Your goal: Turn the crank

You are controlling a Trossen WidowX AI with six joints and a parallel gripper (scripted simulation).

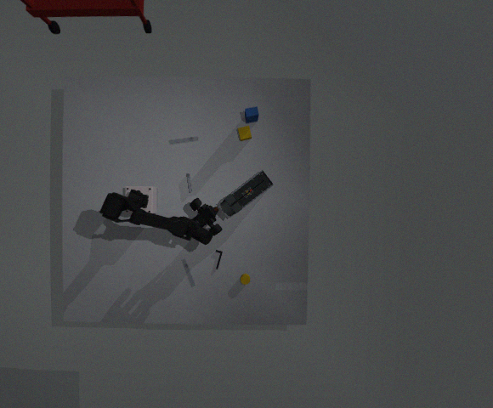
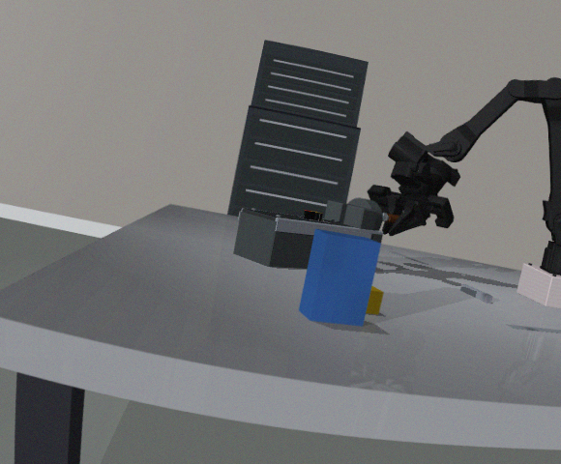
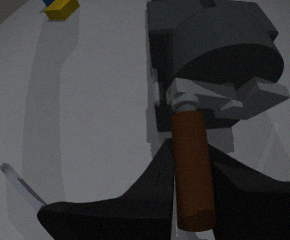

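The machine (image 1: 260,178) (image 2: 253,241) is a long dark grey box lying diagonally on the table, with a rounded housing (image 3: 225,42) at its crank end. The slide's small red and yellow parts (image 1: 248,191) (image 2: 313,215) show mid-top; whether the pointer is level with the brass marks is too small to tell. A grey crank arm (image 3: 210,97) carries a brown-orange handle (image 3: 191,155) (image 2: 393,217). My gripper (image 3: 180,143) is shut on the handle, one dark finger on each side of it. In the top view the arm hides most of the handle.
A blue block (image 1: 252,115) (image 2: 340,279) and a yellow block (image 1: 244,133) (image 2: 374,301) (image 3: 62,9) stand beside the machine. A yellow disc (image 1: 245,279), a black L-shaped key (image 1: 218,258) and grey bars (image 1: 184,140) (image 1: 188,272) lie on the table. A dark cabinet (image 2: 296,155) stands behind.
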